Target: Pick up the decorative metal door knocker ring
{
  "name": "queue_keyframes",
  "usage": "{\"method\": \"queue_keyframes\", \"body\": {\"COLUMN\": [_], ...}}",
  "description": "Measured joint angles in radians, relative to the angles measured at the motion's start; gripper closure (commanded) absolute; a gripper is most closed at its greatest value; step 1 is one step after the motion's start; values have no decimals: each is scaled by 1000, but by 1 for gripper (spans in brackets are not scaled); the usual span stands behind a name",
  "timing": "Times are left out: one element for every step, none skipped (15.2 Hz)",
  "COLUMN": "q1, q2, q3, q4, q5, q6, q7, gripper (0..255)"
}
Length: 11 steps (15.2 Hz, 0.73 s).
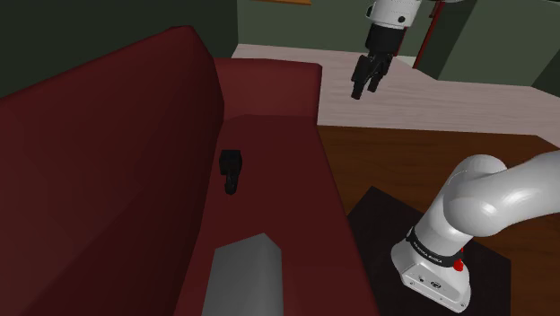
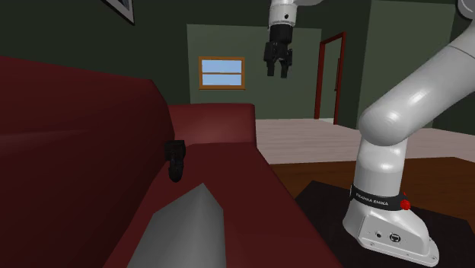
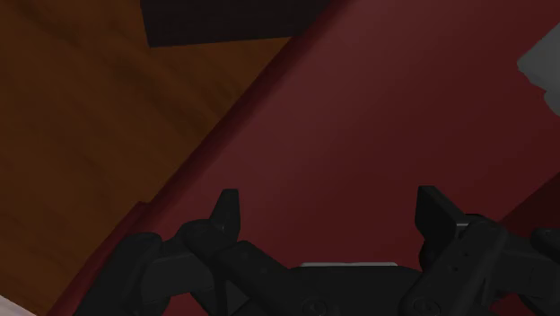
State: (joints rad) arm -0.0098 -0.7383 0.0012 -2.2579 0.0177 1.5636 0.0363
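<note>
Black gripper, fingers spread wide and empty, hangs high above a dark red sofa; the black door knocker lies on its seat. Likely approach stage: next, descend over it

Surfaces noted: sofa dark red, matt, smooth, material unclear. floor beside the sofa: brown wood, faint grain, dull sheen. My arm: glossy white shell. My hand: matt black. knocker on the sofa seat: black, matt; can't confirm metal.
</note>
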Motion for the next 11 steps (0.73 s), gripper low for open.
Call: {"method": "queue_keyframes", "body": {"q1": [0, 1, 0, 2, 3, 4, 4, 3, 2, 1, 2], "q2": [0, 10, 28, 44, 63, 89, 108, 136, 167, 198, 223], "q3": [0, 9, 21, 41, 58, 77, 94, 110, 127, 142, 160], "q4": [0, -2, 0, -7, -7, 0, -1, 2, 11, 22, 22], "q5": [0, 5, 12, 22, 31, 39, 47, 53, 58, 62, 67], "q6": [0, 10, 26, 46, 63, 80, 99, 122, 142, 160, 182], "q7": [0, 14, 34, 63, 91, 121, 149, 177, 205, 232, 263], "gripper": [0, 0, 0, 0, 0, 0, 0, 0, 0, 0, 0]}}
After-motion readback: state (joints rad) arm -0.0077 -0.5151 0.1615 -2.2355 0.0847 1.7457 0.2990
